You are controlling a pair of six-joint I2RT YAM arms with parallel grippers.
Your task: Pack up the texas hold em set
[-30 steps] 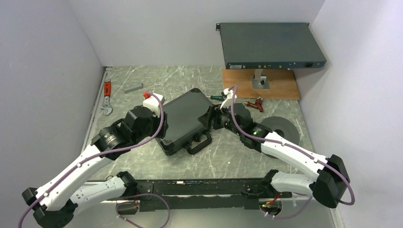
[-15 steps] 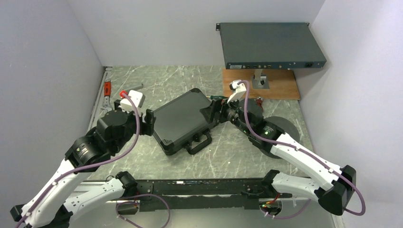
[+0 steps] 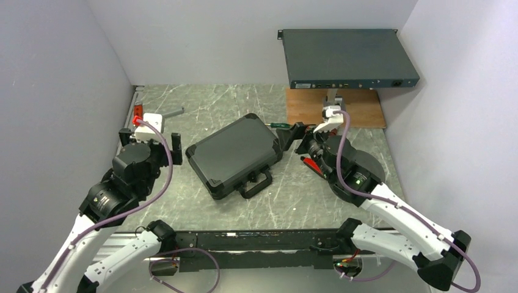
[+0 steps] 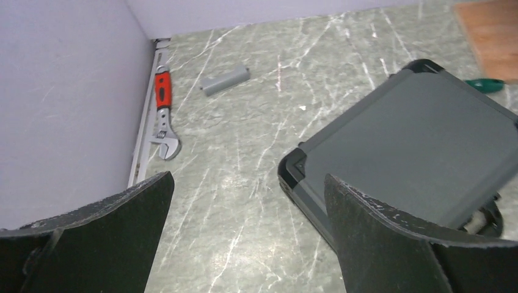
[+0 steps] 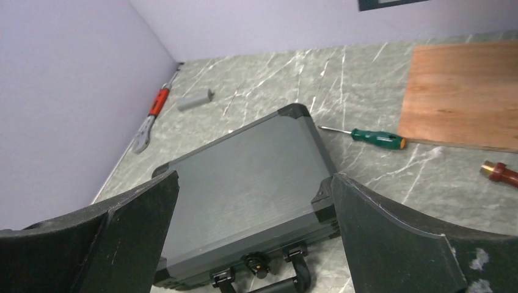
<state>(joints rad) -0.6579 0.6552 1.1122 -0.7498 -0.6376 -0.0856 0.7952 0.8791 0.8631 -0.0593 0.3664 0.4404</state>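
- Lying shut and flat on the marbled table in the top external view, the black briefcase sits askew between the two arms, its handle toward their bases. The left gripper hangs just left of the case, spread wide and empty. The right gripper is close by the case's right corner, and from above I cannot tell whether it touches.
- In the left wrist view, the left gripper's fingers stand wide apart with only bare table between them. The black briefcase lies to the right, lid closed. An adjustable wrench and a grey block lie near the wall.
- In the right wrist view, the right gripper is spread wide and holds nothing, with the closed black briefcase below it. A green screwdriver lies just beyond the case's far corner, near a wooden board.
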